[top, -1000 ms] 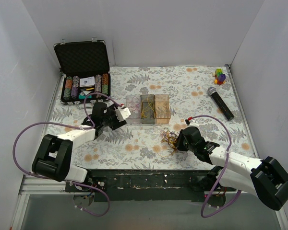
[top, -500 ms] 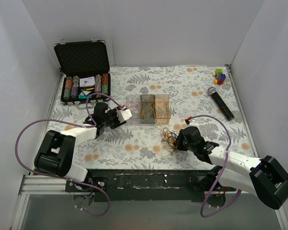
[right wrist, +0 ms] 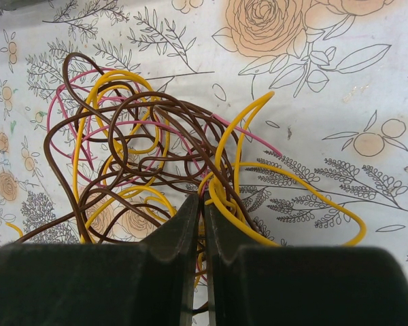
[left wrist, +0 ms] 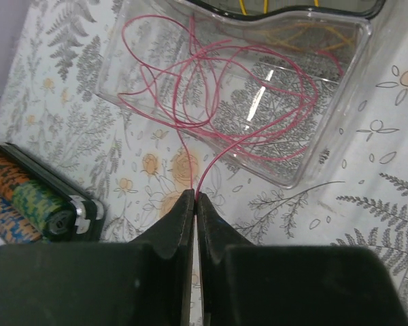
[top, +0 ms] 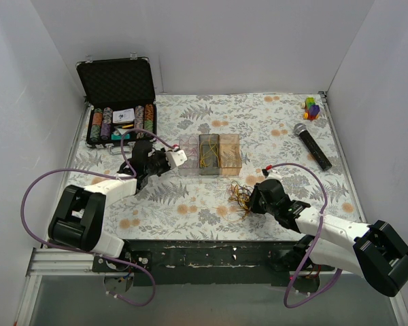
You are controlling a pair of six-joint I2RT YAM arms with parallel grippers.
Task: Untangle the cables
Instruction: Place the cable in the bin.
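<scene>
Yellow, brown and pink cables [top: 241,197]: a loose tangle of thin strands lying on the surface [top: 272,122], a floral-printed cloth, right of centre and near the front edge.

Right gripper [right wrist: 199,200]: set at the tangle's right side. Jaws narrow, almost together, with yellow and brown strands caught between them.

Pink wire [left wrist: 258,102]: one long strand, looped several times inside the left compartment of the clear tray [left wrist: 326,156]. Two runs of it cross the tray's near wall and lead down to the left gripper.

Left gripper [left wrist: 195,197]: just beside the tray's left end, above the cloth. Jaws closed, pinching the pink wire at their tips.

Clear tray, further: three compartments side by side at mid-surface. The middle one is dark and holds yellow strands; the right one is amber-tinted, its contents too small to tell.

Black case [top: 119,112]: far left corner, lid upright, rows of coloured chips inside.

Microphone [top: 311,145]: black body, grey head, lying at an angle near the right edge.

Small multicoloured object [top: 312,107]: far right corner, well apart from the tangle.
</scene>
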